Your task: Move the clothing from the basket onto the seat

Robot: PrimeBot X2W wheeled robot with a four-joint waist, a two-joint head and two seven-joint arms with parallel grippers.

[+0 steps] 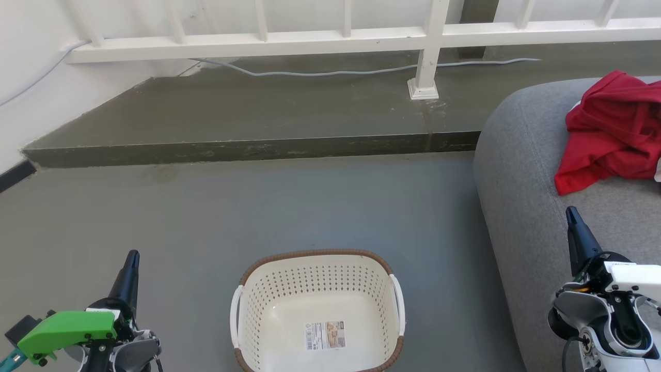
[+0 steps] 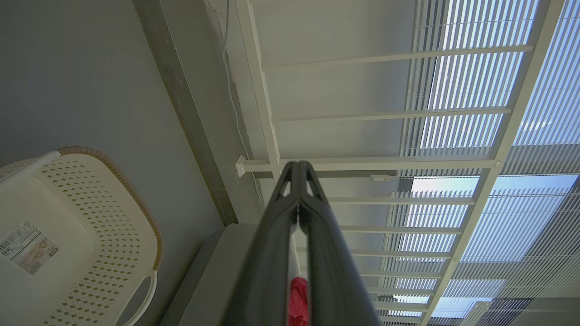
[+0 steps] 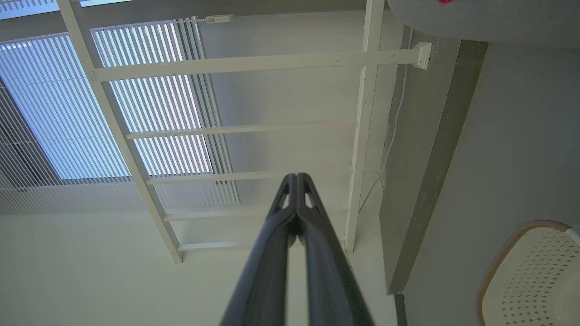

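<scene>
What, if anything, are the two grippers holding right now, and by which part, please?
Nothing: the left gripper and right gripper are both shut and empty; the clothing lies on the seat.

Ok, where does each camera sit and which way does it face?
Head view: on the head, looking down at basket, seat and clothing; left gripper and right gripper at lower corners.
Left wrist view: along the shut left gripper toward the railing.
Right wrist view: along the shut right gripper toward the railing.
Shared: basket and railing.
</scene>
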